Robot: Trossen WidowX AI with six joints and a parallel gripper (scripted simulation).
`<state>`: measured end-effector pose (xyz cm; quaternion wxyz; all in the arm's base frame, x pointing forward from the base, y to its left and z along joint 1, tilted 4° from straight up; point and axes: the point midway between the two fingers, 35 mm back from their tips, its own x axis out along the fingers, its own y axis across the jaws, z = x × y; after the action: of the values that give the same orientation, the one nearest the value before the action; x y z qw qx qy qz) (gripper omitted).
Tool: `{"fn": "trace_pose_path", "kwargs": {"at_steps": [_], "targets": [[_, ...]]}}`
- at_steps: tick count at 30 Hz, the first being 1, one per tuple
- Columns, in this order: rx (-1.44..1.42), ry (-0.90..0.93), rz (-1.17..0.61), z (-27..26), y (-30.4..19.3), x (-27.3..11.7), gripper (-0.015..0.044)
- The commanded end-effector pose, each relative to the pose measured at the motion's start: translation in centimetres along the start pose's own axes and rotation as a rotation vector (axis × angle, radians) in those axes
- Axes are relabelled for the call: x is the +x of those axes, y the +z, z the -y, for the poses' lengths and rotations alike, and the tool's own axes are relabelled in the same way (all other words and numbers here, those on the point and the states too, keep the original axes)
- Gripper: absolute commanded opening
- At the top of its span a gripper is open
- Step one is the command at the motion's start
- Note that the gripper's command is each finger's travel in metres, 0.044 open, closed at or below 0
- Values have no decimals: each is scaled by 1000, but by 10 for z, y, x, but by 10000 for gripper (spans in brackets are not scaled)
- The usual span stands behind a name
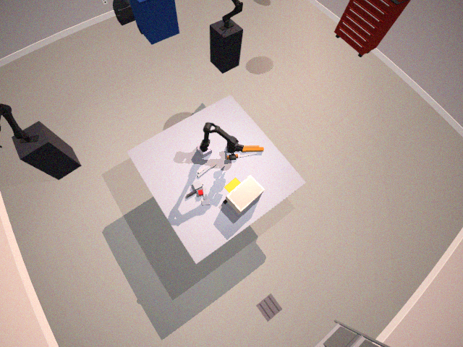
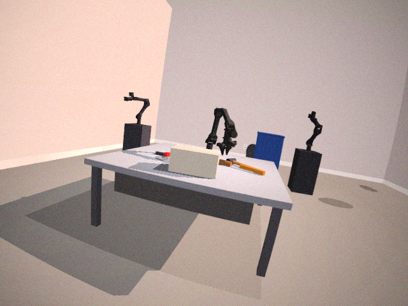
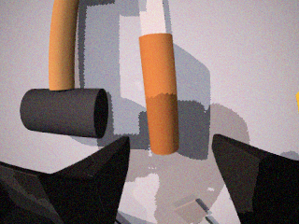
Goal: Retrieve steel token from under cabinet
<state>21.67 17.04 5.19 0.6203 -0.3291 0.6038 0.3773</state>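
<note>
The pale cabinet (image 1: 244,192) (image 2: 192,162) stands on the table (image 1: 278,175) (image 2: 250,189). The yellow marked area (image 1: 232,184) lies against its front side; its edge shows at the right of the wrist view (image 3: 297,99). The steel token cannot be seen in any view. My gripper (image 1: 232,157) (image 2: 224,153) (image 3: 171,137) is open and points down over the end of an orange-handled tool (image 2: 225,162) (image 3: 160,84) with a thin pale shaft. In the wrist view the handle's near end lies between the fingertips' lines, and nothing is gripped.
A hammer with a dark head (image 2: 231,159) (image 3: 63,112) lies close beside the tool, by a long orange bar (image 1: 254,148) (image 2: 255,169). A red block (image 1: 200,192) (image 2: 166,154), a dark bar (image 1: 191,193) and pale strips (image 1: 205,170) lie further off. A small black piece (image 1: 225,202) is beside the cabinet.
</note>
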Motion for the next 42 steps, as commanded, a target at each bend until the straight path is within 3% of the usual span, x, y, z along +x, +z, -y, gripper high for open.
{"fn": "trace_pose_path", "kwargs": {"at_steps": [1,42], "targets": [[-34,2,-3,0,0,0,270],[-84,3,-3,-2,-4,64,270]]}}
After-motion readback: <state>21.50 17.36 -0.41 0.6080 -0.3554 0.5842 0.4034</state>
